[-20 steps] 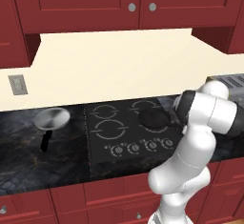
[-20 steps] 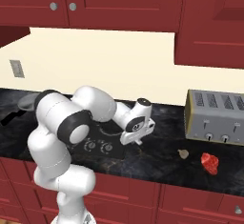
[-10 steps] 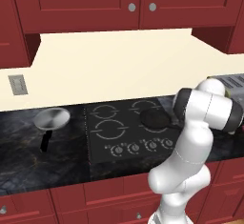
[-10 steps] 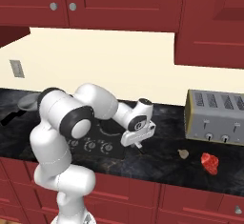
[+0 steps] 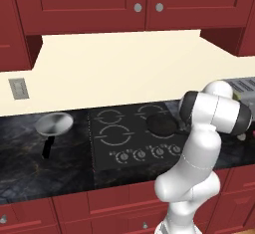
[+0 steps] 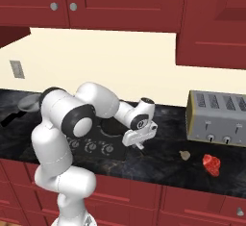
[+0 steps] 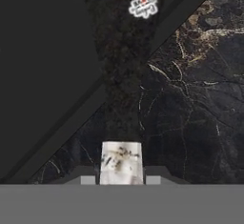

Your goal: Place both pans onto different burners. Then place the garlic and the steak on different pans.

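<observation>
While the hand (image 6: 140, 141) stays clenched on the light tip of the black pan's handle (image 7: 122, 162), the black pan (image 5: 162, 123) sits on the cooktop (image 5: 119, 148), over its right-hand burner. The silver pan (image 5: 53, 124) rests on the surface (image 5: 45, 173) left of the cooktop. Garlic (image 6: 184, 155) and steak (image 6: 211, 164) lie on the surface right of the cooktop, before the toaster (image 6: 217, 118).

You get two base views from behind the arm, one left and one right of the end effector (image 6: 140, 143), both facing forward and down. They share the cooktop (image 5: 124, 138) and the dark table (image 6: 163, 155). Your hand view sits close, looking along the end effector at the table.
</observation>
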